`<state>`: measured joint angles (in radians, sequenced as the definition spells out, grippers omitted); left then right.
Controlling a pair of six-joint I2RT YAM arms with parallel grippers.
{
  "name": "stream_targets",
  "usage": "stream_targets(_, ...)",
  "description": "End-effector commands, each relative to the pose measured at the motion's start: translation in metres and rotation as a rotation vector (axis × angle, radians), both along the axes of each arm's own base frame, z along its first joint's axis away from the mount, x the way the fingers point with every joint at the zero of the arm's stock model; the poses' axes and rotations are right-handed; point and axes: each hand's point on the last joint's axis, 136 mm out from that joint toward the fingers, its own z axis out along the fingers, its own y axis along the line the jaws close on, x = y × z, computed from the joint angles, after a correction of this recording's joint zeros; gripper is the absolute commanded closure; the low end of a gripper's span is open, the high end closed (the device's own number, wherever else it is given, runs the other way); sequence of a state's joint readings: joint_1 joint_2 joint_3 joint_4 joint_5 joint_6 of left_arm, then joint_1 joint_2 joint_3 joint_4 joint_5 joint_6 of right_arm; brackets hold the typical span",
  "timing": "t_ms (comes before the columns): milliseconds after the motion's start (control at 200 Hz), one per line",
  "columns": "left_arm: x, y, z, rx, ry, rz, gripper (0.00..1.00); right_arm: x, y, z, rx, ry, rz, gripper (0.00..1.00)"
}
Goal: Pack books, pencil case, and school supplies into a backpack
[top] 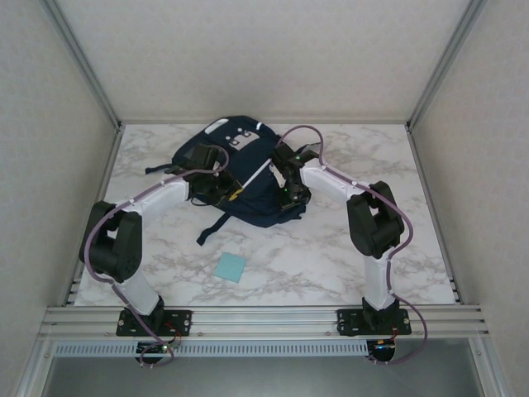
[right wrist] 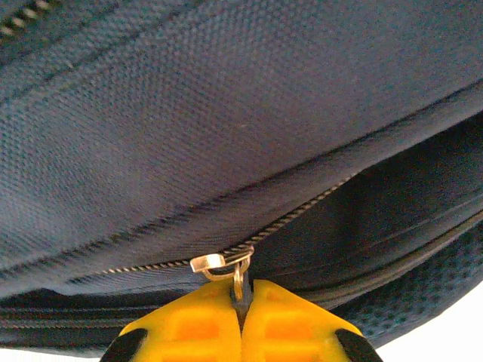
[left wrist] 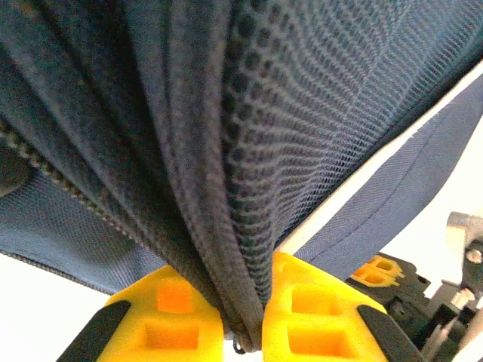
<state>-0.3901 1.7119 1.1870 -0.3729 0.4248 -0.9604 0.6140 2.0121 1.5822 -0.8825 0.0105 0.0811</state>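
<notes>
From above, we see the navy backpack lying at the far middle of the marble table. The left gripper and right gripper are both on it, and the light-blue square pad lies alone near the front edge. At the left wrist, the yellow fingers are clenched on a fold of backpack mesh. At the right wrist, the fingers pinch the metal zipper pull.

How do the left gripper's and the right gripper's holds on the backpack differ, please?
The left gripper pinches a thick fold of backpack fabric and mesh; the right gripper pinches only the small metal zipper pull. From above, the left gripper sits at the backpack's left, the right gripper at its right. Both are shut, with yellow fingers.
</notes>
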Motion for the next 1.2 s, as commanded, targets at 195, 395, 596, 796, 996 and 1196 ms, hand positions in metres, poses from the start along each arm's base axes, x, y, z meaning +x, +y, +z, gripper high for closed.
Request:
stream_targets(195, 0.096, 0.077, 0.007, 0.204, -0.114, 0.075, 1.0, -0.087, -0.035, -0.018, -0.068, 0.305, 0.018, 1.0)
stream_targets(395, 0.135, 0.069, 0.026, 0.188, -0.154, 0.064, 1.0, -0.112, 0.017, -0.01, 0.081, 0.369, 0.058, 1.0)
stream_targets(596, 0.139, 0.067, 0.031, 0.197, -0.146, 0.051, 0.84, -0.111, 0.086, 0.004, 0.221, 0.361, 0.1, 1.0)
stream_targets(796, 0.092, 0.075, 0.031, 0.19, -0.09, 0.057, 0.26, -0.081, 0.133, 0.014, 0.327, 0.279, 0.044, 1.0)
stream_targets(996, 0.023, 0.07, 0.021, 0.059, -0.023, 0.175, 0.21, -0.059, 0.148, 0.022, 0.376, 0.181, 0.025, 1.0)
stream_targets(1196, -0.03, 0.052, -0.003, -0.035, 0.068, 0.348, 0.15, -0.054, 0.143, 0.015, 0.348, 0.161, -0.009, 1.0)
